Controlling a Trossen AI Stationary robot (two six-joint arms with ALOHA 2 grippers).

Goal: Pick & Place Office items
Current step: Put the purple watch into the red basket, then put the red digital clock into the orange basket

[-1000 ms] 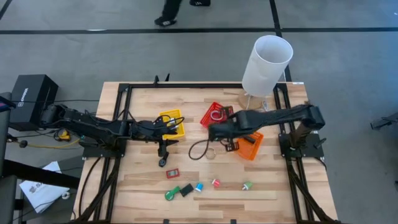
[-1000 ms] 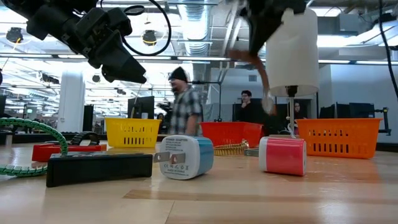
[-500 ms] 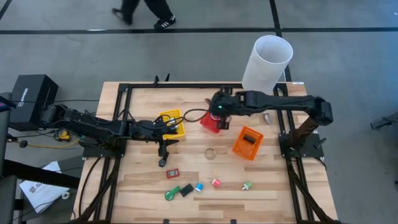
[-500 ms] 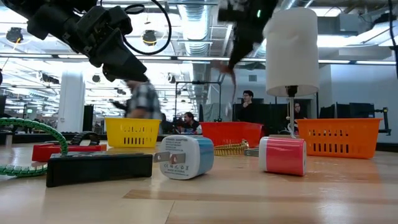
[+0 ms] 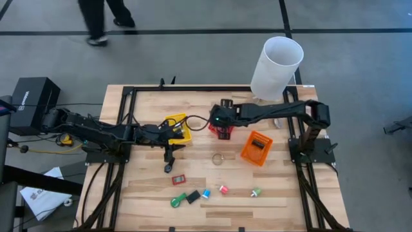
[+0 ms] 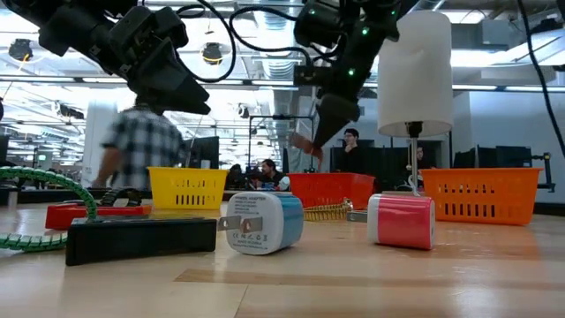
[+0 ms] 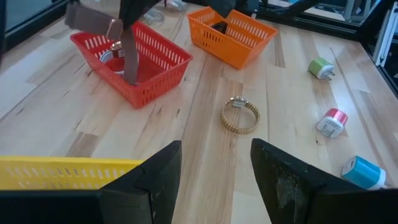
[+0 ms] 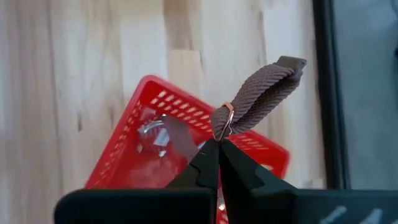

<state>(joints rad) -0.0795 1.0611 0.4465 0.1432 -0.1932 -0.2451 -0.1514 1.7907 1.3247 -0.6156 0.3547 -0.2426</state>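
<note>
Walking past the wooden table (image 5: 283,193), a person (image 5: 96,19).

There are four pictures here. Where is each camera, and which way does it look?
High view: above the table, looking straight down; both arms show.
Low view: at table-top height, looking level across; the arms come in from above.
Left wrist view: on the left arm, looking past its own fingers.
Right wrist view: on the right arm, above the red bin; the right gripper pinches a brown strap.
All four share the red bin.
</note>
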